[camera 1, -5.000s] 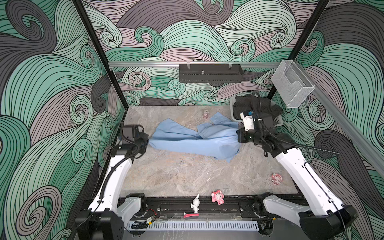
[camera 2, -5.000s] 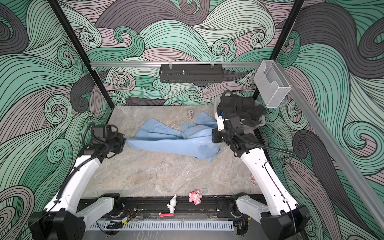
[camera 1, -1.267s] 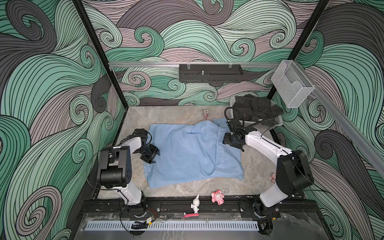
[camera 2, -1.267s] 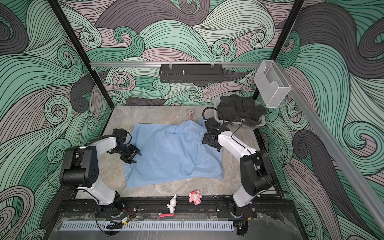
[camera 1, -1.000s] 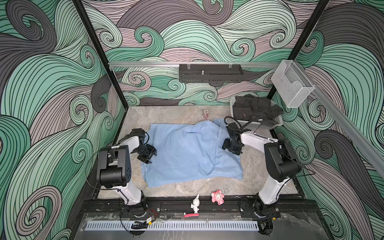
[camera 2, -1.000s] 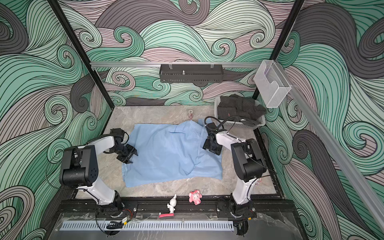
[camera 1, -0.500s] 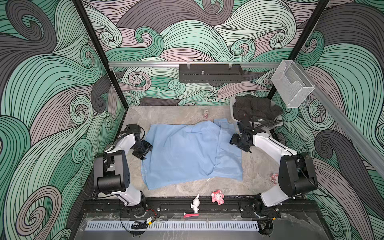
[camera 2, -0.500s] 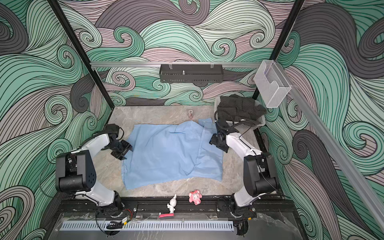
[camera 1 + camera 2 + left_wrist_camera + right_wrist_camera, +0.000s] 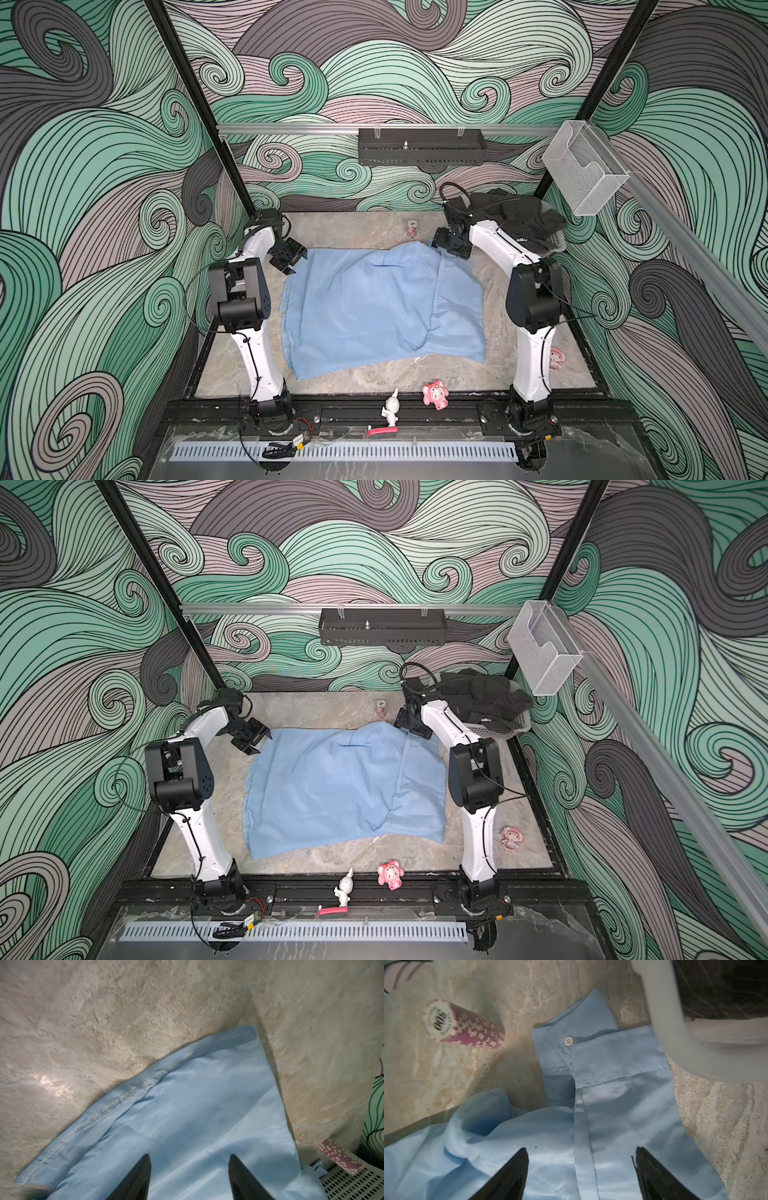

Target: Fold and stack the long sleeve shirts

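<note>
1. left tool (image 9: pixel 289 258), at the far left of the tabletop (image 9: pixel 353 232), over the shirt's far left corner. In the left wrist view the jaws are seen spread with nothing pinched, and the stitched hem (image 9: pixel 133 1093) lies just ahead of them. Risk: if the jaws are closed shallowly, only the upper layer may be caught. The corner would then be lifted alone and the fold skewed.

2. light-blue shirt (image 9: pixel 374 303), spread across the middle of the tabletop, from near the far edge toward the near edge. A raised ridge is carried right of centre, and the near hem runs unevenly. Risk: wrinkles may be pressed into any fold laid over them. The thin cloth is judged likely to slide on the smooth surface.

3. stack of purple chips (image 9: pixel 412 228), near the far edge, just beyond the shirt. Risk: it may be toppled or dragged if cloth is swept past it.

4. right tool (image 9: pixel 451 246), at the far right, above the sleeve near its buttoned cuff (image 9: pixel 591 1043). The jaws are spread, with cloth beneath them but not pinched. Risk: the narrow sleeve may be missed or bunched on closing.

5. basket (image 9: pixel 505 729) of dark garments (image 9: pixel 523 212), in the far right corner, its rim just beside the cuff. Risk: the rim may be struck, or the cuff snagged against it.
</note>
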Motion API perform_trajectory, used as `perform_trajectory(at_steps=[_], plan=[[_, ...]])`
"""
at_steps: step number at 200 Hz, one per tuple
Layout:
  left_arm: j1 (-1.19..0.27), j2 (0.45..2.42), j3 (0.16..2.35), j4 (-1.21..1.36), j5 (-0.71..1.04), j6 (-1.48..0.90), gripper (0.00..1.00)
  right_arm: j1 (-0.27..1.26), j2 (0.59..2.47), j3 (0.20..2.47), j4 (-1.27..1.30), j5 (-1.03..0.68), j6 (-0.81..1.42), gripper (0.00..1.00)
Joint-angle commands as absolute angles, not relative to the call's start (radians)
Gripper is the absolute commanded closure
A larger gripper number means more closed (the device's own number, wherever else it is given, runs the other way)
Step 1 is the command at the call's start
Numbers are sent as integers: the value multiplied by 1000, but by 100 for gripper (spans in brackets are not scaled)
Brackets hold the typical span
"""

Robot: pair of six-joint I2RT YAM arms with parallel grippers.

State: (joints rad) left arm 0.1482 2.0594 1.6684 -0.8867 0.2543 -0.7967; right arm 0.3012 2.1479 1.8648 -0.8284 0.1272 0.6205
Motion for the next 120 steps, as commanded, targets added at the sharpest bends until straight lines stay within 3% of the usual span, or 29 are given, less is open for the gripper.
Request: perform_trajectory(at_steps=[1,26,73,81,101,120], plan=[[152,2050,1728,-940,271,-785,38,298,2204,1957,-960,237,621,19],[154,2043,1732,-943,281,-786,38,298,2297,2056,-1015,267,624,23],[158,2031,1735,-954,280,-778,38,292,2355,2107,-1055,265,621,46],[159,2030,1736,-956,281,-778,39,291,2357,2110,-1059,264,619,46],[161,2026,1737,-960,282,-779,39,290,2371,2138,-1094,263,610,33],[162,2019,1736,-962,284,-781,39,290,2396,2162,-1115,243,597,31]])
